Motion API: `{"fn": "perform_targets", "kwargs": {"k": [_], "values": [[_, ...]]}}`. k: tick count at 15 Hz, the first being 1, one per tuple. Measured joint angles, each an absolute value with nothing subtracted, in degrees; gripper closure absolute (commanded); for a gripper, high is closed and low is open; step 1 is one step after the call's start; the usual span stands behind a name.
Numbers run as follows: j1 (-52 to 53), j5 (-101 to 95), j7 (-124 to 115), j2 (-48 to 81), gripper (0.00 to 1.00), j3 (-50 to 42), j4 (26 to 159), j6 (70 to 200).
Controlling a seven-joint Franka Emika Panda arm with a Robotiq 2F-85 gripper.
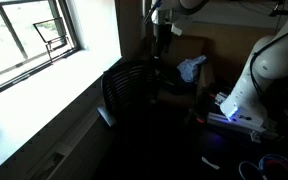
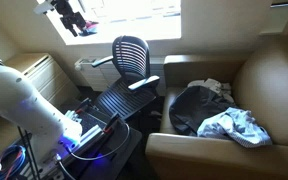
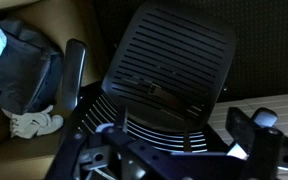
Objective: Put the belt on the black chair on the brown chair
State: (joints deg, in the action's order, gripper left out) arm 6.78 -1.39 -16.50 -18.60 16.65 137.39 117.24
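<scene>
free: space above black chair [image 2: 130,55] seat | blocked: brown chair [image 2: 269,80] seat, mostly covered by dark bag [image 2: 189,105] and pale cloth [image 2: 236,125] | between chairs: armrest [image 2: 146,83]

I had the arm [image 2: 22,95] arched up from its base, its white links bent over at the top, and the gripper [image 1: 162,35] hung from the wrist pointing down. In the wrist view its fingers [image 3: 256,132] stood wide apart, with nothing between them.
</scene>
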Motion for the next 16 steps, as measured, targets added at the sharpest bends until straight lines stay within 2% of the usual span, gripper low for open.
{"fn": "perform_targets", "kwargs": {"k": [7, 12, 14, 16], "values": [[6.89, -1.47, -20.72, -17.14, 0.0, 17.1, 136.37, 118.7], [8.22, -4.53, -39.33, -1.76, 0.0, 19.41, 124.36, 131.11], [9.85, -13.2, -46.92, 4.68, 0.0, 19.14, 118.38, 133.3], [14.74, -23.99, -53.81, 10.11, 0.0, 15.19, 113.44, 132.42]]}}
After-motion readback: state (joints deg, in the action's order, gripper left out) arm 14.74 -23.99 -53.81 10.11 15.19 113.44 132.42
